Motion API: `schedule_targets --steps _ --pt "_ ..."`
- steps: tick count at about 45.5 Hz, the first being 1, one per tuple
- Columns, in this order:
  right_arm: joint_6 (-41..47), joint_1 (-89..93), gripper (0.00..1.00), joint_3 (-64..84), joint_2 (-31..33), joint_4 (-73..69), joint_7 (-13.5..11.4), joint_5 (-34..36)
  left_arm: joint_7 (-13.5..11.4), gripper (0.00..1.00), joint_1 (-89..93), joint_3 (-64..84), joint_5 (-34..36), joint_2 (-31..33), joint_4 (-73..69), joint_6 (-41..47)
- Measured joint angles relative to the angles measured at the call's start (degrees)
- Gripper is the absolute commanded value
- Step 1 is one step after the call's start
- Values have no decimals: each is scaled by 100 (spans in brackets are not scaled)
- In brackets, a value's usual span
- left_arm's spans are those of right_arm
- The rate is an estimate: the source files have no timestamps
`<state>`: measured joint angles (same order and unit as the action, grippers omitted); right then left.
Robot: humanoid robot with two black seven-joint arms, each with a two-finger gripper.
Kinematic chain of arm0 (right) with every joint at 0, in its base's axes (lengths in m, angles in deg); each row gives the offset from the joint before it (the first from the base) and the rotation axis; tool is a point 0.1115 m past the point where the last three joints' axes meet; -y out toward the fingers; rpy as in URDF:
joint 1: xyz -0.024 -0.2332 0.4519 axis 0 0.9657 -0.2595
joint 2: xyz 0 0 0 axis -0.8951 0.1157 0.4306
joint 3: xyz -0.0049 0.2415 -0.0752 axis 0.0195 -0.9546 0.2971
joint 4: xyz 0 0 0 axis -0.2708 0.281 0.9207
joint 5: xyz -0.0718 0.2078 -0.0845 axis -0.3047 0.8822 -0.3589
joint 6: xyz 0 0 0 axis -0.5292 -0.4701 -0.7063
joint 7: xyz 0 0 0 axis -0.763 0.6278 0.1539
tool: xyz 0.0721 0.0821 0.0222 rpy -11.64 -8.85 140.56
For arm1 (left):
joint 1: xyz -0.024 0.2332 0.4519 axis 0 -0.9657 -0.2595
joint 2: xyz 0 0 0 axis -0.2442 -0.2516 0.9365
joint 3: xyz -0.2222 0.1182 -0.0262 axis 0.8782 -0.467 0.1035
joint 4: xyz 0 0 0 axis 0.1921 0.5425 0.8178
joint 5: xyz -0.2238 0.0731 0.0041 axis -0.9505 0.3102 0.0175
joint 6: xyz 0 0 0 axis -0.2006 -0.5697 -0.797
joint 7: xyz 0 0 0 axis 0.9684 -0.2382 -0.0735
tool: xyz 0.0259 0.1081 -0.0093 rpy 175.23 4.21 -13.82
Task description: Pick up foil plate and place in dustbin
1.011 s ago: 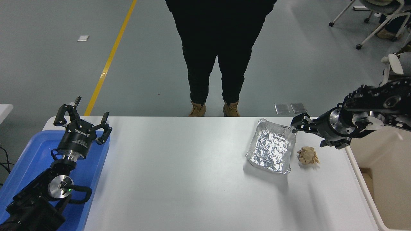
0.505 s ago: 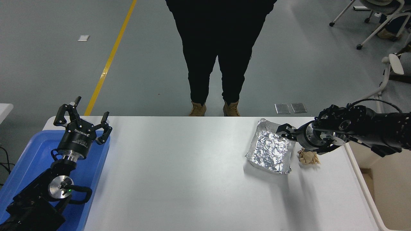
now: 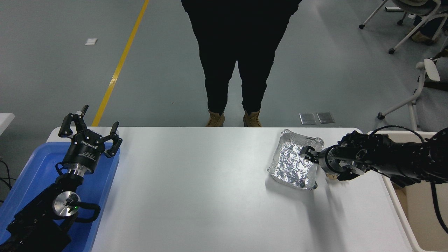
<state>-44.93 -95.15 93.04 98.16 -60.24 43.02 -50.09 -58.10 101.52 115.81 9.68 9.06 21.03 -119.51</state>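
Surface: white surface [image 3: 196, 196] is carrying the task items at its right end, with grey flooring and a yellow line [image 3: 120, 63] lying beyond it.
Foil plate: foil plate [image 3: 292, 164] is resting flat near the far right corner of the surface; it is not yet lifted.
Right end effector: right end effector [image 3: 308, 154] is reaching in from the right edge and sitting at the plate's right rim; whether its fingers are spread or pinching the rim cannot be told.
Change: within the last second the right arm has been dropping from above the far corner and pushing inward over the rim, and it is now covering the tan paper ball seen beside the plate earlier.
Meaning: the grasp step appears to be under way; lifting and carrying are remaining.
Dustbin: dustbin [image 3: 395, 189] is standing just beside the surface's right edge, near the plate.
Left end effector: left end effector [image 3: 89, 127] is parking with fingers spread above the blue tray [image 3: 31, 168].
Writing: white lettering on the left wrist is reading "ROBOTIQ", upside down.
Person: person [image 3: 238, 52] is standing at the far side.
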Motion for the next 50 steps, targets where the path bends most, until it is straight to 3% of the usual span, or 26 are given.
schedule_targets --steps 5,11,18,22,35,37,48,50 --pt "-117 117 81 -13 -62 79 3 -1 0 98 0 0 0 0 0 0" --pt "-216 246 63 -22 -142 215 5 -7 0 98 0 0 0 0 0 0" --pt "-277 338 61 -26 -193 313 6 -8 0 98 1 0 1 0 0 3" --pt "-296 369 54 -26 -210 346 6 -9 0 98 1 0 0 0 0 4" --pt "-326 444 54 -29 -243 394 7 -8 0 98 1 0 1 0 0 3" --pt "-326 460 49 -29 -253 394 9 -3 0 98 1 0 1 0 0 3" --pt "-327 507 0 -30 -280 390 14 3 0 98 1 0 1 -2 0 3" --pt "-325 508 0 -30 -283 386 14 4 0 98 1 0 1 -2 0 3"
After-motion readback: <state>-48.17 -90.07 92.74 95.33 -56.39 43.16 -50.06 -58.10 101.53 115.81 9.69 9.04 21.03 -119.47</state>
